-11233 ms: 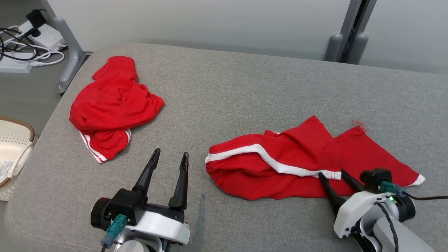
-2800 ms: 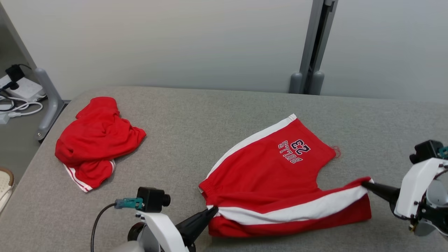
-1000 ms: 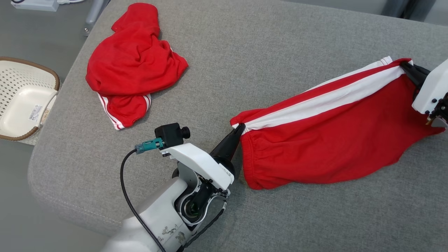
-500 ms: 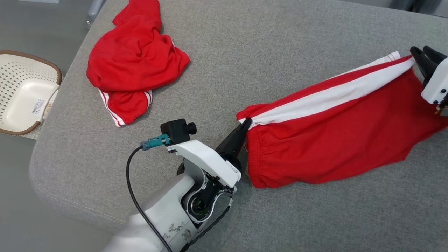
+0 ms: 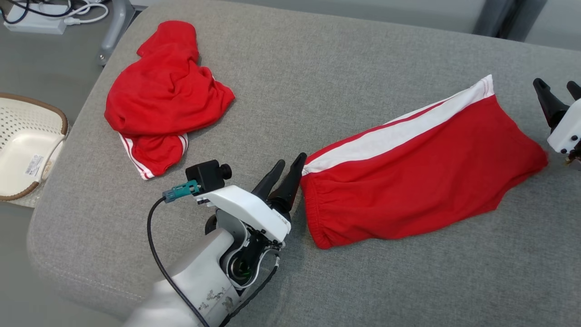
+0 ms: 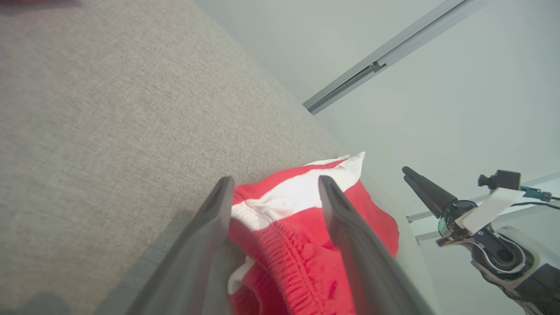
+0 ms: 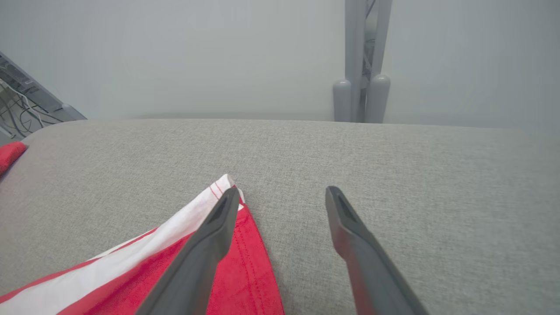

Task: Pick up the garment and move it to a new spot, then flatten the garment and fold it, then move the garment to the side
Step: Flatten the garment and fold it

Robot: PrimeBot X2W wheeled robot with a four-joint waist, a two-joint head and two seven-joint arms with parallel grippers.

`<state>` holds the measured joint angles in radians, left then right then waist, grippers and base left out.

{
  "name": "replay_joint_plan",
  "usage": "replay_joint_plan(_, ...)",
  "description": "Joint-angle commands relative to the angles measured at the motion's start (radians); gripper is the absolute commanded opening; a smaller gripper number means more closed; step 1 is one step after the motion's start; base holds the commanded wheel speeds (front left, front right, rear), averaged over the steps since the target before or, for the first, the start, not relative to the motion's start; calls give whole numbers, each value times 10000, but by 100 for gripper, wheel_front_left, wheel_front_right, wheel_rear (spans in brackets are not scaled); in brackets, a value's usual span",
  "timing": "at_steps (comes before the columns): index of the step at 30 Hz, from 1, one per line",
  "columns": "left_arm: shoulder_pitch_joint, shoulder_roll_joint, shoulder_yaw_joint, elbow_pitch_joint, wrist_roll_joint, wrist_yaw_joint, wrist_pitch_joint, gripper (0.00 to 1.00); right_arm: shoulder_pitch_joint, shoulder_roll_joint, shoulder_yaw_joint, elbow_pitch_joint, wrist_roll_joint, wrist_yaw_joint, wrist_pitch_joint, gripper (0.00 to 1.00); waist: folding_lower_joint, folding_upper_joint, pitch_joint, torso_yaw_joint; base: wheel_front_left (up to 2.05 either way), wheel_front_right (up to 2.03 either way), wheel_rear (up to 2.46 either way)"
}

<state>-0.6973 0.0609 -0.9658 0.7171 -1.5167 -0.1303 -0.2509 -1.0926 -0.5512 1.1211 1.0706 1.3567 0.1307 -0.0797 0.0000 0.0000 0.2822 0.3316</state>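
Note:
The garment (image 5: pixel 422 168) is a pair of red shorts with a white side stripe, lying folded in half on the grey cushion (image 5: pixel 317 68). My left gripper (image 5: pixel 291 160) stands open just left of the waistband corner, apart from the cloth. In the left wrist view, the left gripper (image 6: pixel 275 179) frames the waistband of the garment (image 6: pixel 297 236) between its spread fingers. My right gripper (image 5: pixel 554 83) is open at the far right, a little beyond the hem corner. The right wrist view has the right gripper (image 7: pixel 283 190) open over bare cushion, with the garment (image 7: pixel 249 267) under its left finger.
A second crumpled red garment (image 5: pixel 159 104) lies at the cushion's far left. A white perforated basket (image 5: pixel 27 145) sits on the floor to the left, beyond the cushion's edge. A power strip with cables (image 5: pixel 36 20) and a grey post foot (image 5: pixel 113 27) are at the upper left.
Both grippers have opened and let go of the garment's stripe-side corners. The garment has settled flat on the cushion. The head camera has shifted slightly.

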Motion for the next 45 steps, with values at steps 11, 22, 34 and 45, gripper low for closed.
replay_joint_plan(11, 745, 452, 3068, -60, 4603, 245, -137, 100, 1115, -120, -228, -767, -309, 1, -1828, 100, 0, 0, -1357, -633, 0, 0, 0)
replay_joint_plan(22, 3417, 200, 6401, -2359, 9531, 788, -140, 100, 3223, 188, -4454, -2513, -4008, 1, -1858, 100, 0, 0, -2321, -1265, 0, 0, 0)
replay_joint_plan(34, 5674, -80, 7870, -3778, 11893, 538, -141, 100, 6960, 2001, -8522, -4109, -7012, 1, -1859, 100, 0, 0, -2893, -1680, 0, 0, 0)
replay_joint_plan(45, 6318, -89, 7677, -4034, 11513, 790, -141, 100, 7289, 2658, -7938, -2832, -4927, 1, -1506, 100, 0, 0, -2781, -1459, 0, 0, 0)
